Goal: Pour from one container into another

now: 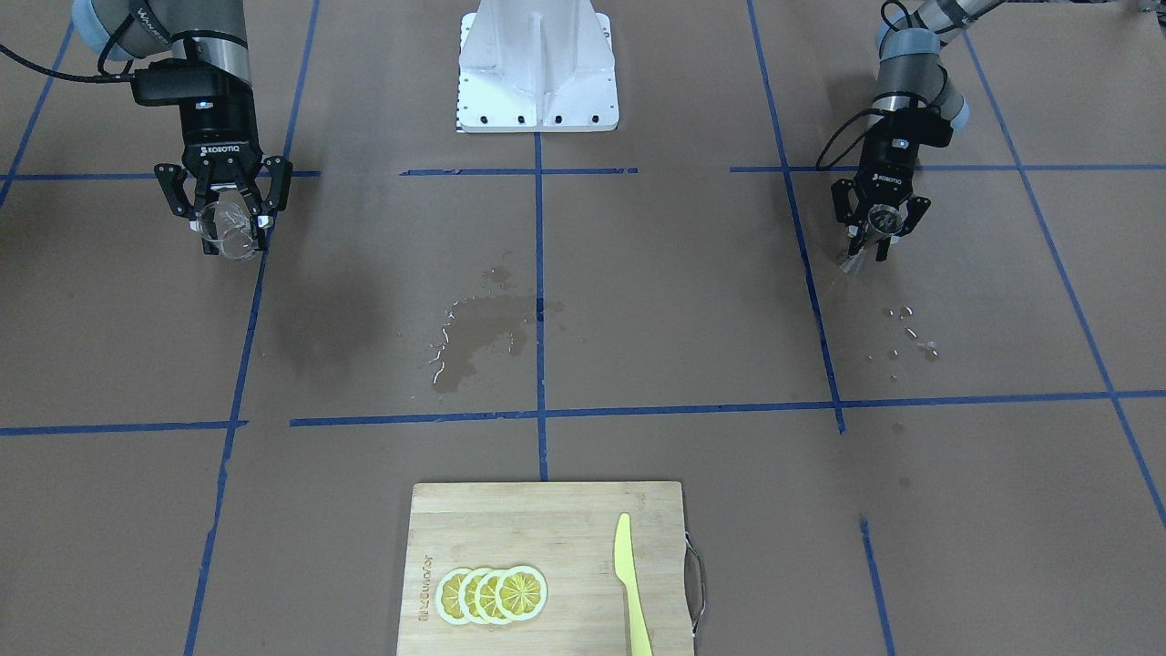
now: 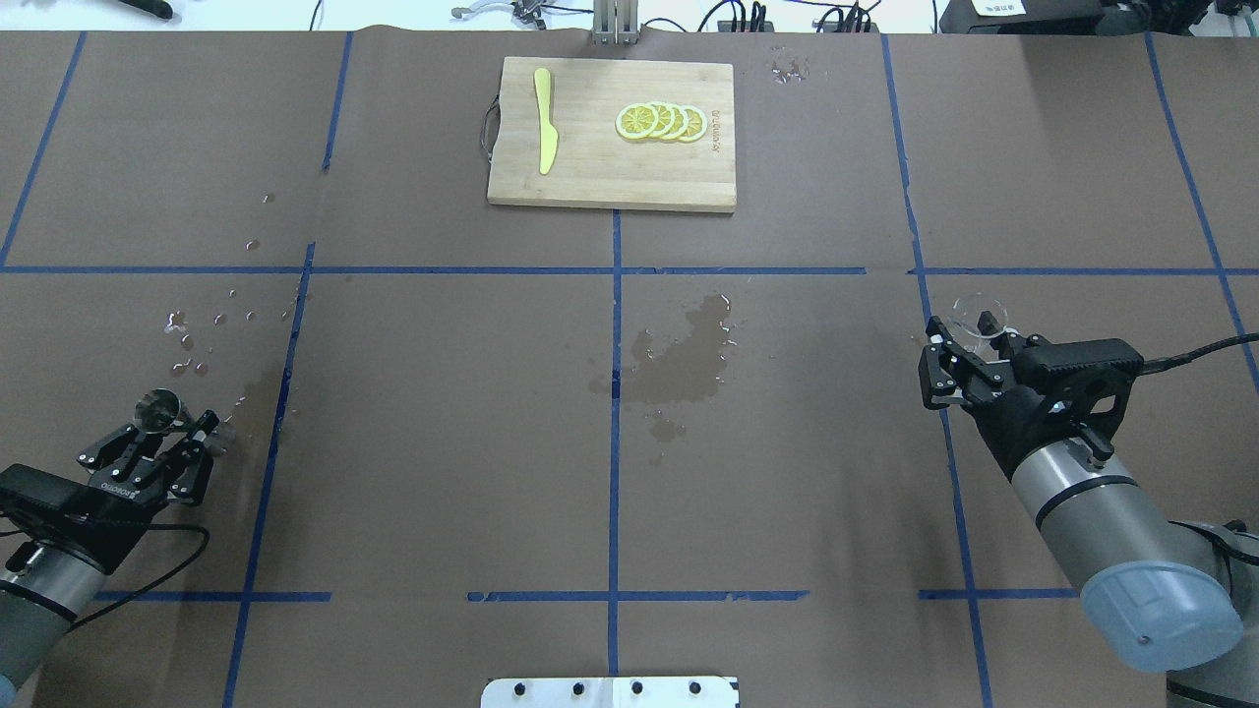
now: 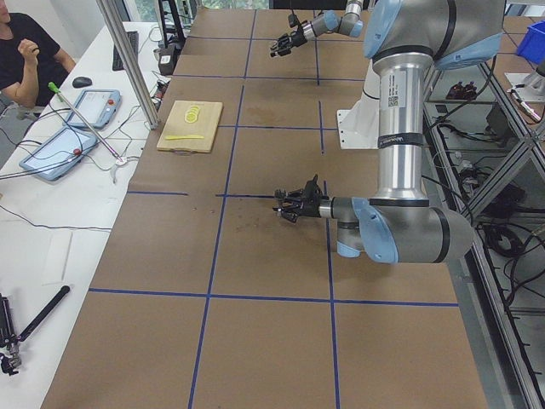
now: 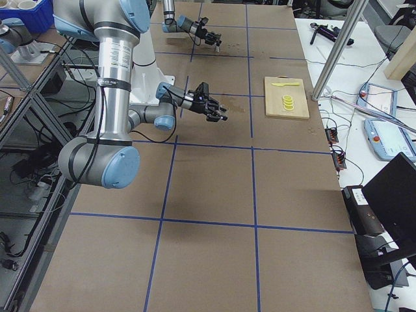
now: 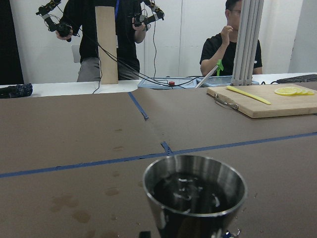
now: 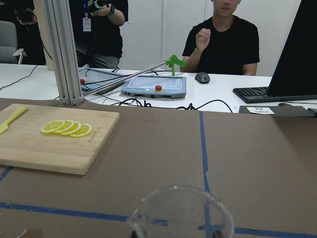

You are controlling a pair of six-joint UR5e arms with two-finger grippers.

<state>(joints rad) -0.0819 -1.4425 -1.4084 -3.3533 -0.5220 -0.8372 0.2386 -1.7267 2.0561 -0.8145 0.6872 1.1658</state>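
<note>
**Steel cup** point(image 5: 194, 196): rigid and smooth-walled, with liquid inside. It is judged moderately weighty and liable to slop if jolted. The best hold is across the wall, below the rim. The left gripper point(image 2: 169, 425) is closed about it in that fashion. The cup sits upright at the fingertips, apparently standing on the table, at the robot's left end.

**Clear glass beaker** point(image 6: 181, 214): appears empty, and is judged light, slick and breakable, so a hard squeeze is inadvisable. The right gripper point(image 2: 972, 342) is clamped on its wall with the spouted rim uppermost, at the robot's right end.

The two vessels are well apart, with the table's centre between them. A wet patch point(image 2: 689, 354) lies there, and droplets point(image 2: 197, 334) lie near the left gripper (spillage is judged a live risk). A cutting board point(image 2: 610, 172) with lemon slices point(image 2: 661, 121) and a yellow knife point(image 2: 544, 133) sits at the far edge.
</note>
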